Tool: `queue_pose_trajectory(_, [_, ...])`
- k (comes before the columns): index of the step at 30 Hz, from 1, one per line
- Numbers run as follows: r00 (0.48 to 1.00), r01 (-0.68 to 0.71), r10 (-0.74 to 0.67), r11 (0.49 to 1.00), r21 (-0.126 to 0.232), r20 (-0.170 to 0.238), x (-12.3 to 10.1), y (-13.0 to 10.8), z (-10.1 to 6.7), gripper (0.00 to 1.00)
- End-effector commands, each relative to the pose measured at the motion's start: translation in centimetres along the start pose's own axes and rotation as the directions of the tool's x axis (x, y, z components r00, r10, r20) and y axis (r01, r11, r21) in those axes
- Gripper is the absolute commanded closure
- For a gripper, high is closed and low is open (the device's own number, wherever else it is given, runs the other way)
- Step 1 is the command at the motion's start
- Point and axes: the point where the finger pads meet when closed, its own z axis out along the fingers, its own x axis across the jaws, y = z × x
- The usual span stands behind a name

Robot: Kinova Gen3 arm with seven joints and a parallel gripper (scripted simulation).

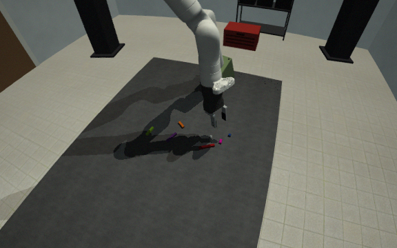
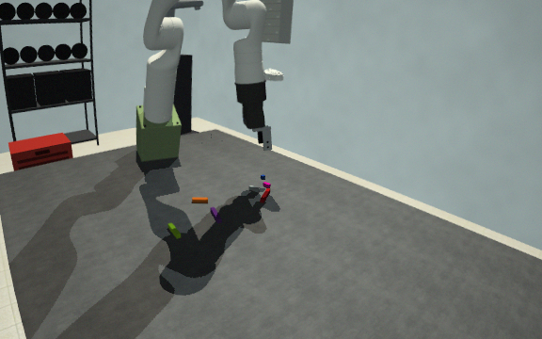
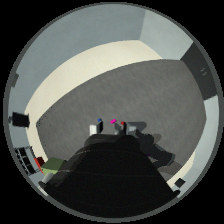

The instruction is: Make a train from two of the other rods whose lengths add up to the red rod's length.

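The red rod (image 1: 207, 146) lies flat on the dark mat, and shows in the exterior view (image 2: 264, 194) too. A short magenta rod (image 1: 220, 141) lies just right of its end, a small grey rod (image 1: 211, 137) just behind it, and a blue rod (image 1: 229, 135) further right. A purple rod (image 1: 171, 136), an orange rod (image 1: 181, 125) and a lime rod (image 1: 149, 130) lie apart to the left. My gripper (image 1: 218, 117) is open and empty, well above the mat, over the area behind the grey and magenta rods. In the wrist view the blue rod (image 3: 100, 120), magenta rod (image 3: 113, 121) and red rod (image 3: 123, 123) show ahead.
The arm's green base block (image 1: 227, 67) stands at the mat's far side. A red toolbox (image 1: 242, 35) and a black shelf (image 2: 45, 71) stand beyond it. Two black pillars (image 1: 99, 27) stand on the tiled floor.
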Motion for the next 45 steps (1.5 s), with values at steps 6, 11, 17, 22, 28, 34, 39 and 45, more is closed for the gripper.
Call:
queue_pose_trajectory(6, [1.0, -0.021, 0.021, 1.0, -0.01, 0.0, 0.0, 0.5, 0.5, 0.0])
queue_pose_trajectory(11, [0.999, -0.043, 0.043, 0.999, -0.021, -0.002, 0.1, 1.1, 0.9, 0.0])
queue_pose_trajectory(17, [0.998, -0.063, 0.063, 0.998, -0.03, -0.005, 0.1, 1.6, 1.3, 0.0])
queue_pose_trajectory(22, [0.998, -0.063, 0.063, 0.998, -0.03, -0.005, 0.1, 1.6, 1.3, 0.0])
queue_pose_trajectory(28, [0.997, -0.082, 0.082, 0.996, -0.039, -0.007, 0.2, 2.1, 1.6, 0.0])
queue_pose_trajectory(34, [0.995, -0.101, 0.101, 0.994, -0.048, -0.01, 0.3, 2.6, 2.0, 0.0])
queue_pose_trajectory(39, [0.993, -0.118, 0.118, 0.991, -0.056, -0.012, 0.3, 3.0, 2.3, 0.0])
queue_pose_trajectory(45, [0.993, -0.118, 0.118, 0.991, -0.056, -0.012, 0.3, 3.0, 2.3, 0.0])
